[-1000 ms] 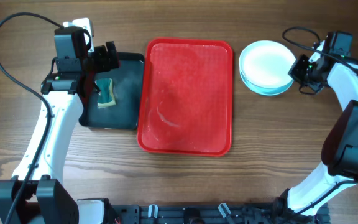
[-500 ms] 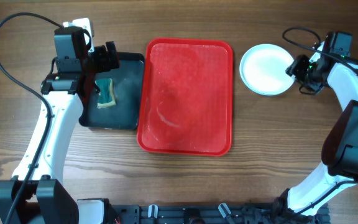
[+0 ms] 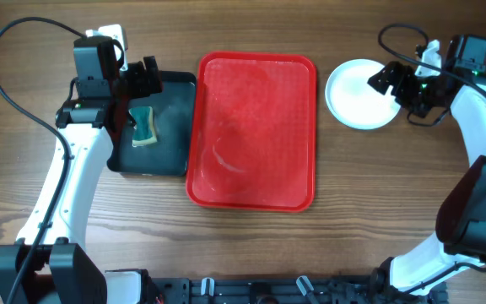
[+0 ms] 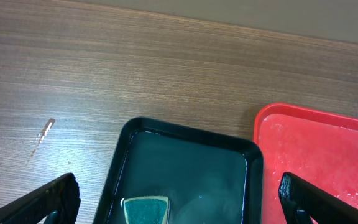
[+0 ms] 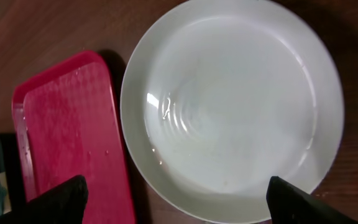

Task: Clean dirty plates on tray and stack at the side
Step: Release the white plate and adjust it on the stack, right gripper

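The red tray (image 3: 256,131) lies mid-table with only water streaks on it. To its right, on the wood, rests a white plate (image 3: 359,95), wet and free of smears in the right wrist view (image 5: 235,106); anything beneath it is hidden. My right gripper (image 3: 397,91) hovers over the plate's right side, open, its fingertips (image 5: 67,198) spread wide with nothing between them. My left gripper (image 3: 136,95) hangs open above the black tray (image 3: 171,127), its fingers (image 4: 58,199) high up behind the green sponge (image 4: 145,208).
The black tray (image 4: 185,162) sits against the red tray's left edge (image 4: 328,155), with the sponge (image 3: 144,125) in its left half. Bare wooden table surrounds everything. Cables trail from both arms at the far corners.
My right gripper has opened from shut and shifted left over the plate. The white plate has settled flat and the light blue rim under it no longer shows. The left arm is unmoved.
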Available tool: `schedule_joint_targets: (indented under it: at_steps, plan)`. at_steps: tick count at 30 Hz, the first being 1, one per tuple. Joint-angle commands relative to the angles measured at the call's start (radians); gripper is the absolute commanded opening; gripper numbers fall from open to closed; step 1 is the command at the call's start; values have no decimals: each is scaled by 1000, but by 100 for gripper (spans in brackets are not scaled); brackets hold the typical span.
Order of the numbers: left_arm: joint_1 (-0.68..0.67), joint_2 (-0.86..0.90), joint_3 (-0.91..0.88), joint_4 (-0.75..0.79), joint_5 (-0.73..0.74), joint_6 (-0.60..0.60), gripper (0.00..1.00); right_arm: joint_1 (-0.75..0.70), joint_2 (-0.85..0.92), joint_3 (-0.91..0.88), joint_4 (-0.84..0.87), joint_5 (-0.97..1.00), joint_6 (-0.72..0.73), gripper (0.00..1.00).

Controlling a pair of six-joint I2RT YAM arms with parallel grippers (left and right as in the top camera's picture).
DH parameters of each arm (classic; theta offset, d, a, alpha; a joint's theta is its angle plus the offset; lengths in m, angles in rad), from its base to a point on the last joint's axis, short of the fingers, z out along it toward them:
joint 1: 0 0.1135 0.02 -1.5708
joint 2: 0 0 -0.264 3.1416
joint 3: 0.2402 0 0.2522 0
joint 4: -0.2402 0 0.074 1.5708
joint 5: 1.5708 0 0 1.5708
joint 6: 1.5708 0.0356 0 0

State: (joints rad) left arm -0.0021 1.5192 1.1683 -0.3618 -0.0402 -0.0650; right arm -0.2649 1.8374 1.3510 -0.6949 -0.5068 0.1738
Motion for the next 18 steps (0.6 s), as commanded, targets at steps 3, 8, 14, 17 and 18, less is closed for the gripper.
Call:
schedule_joint_targets:
  at_steps: [3, 8, 14, 17, 18]
  plan:
    - [7, 6, 4, 2, -6, -2, 100, 76, -18, 13, -45, -24, -85, 93]
    - [7, 6, 4, 2, -6, -2, 100, 172, -18, 8, -77, 163, -97, 93]
    - [7, 6, 4, 2, -6, -2, 100, 272, -11, -3, -65, 291, -96, 74]
    - [7, 6, 4, 2, -6, -2, 100, 290, -9, -3, -55, 320, -95, 46]
    - [7, 6, 4, 2, -6, -2, 100, 291, -9, -3, -56, 319, -95, 37]
